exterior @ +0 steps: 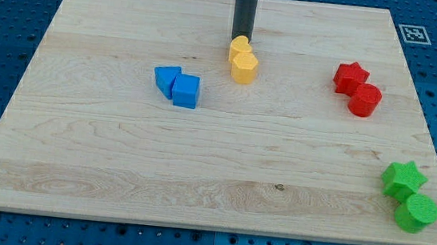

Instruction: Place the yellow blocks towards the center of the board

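Note:
Two yellow blocks sit touching each other above the board's middle: a small one [239,47] at the back and a hexagonal one [244,66] in front of it. My tip [243,38] stands right behind the back yellow block, on its top side, touching or nearly touching it. The dark rod rises straight to the view's top edge.
A blue triangular block [166,78] and a blue cube [186,91] touch at the left of centre. A red star [351,76] and red cylinder [364,100] sit at the right. A green star [403,179] and green cylinder [416,212] sit at the bottom right corner of the wooden board [117,169].

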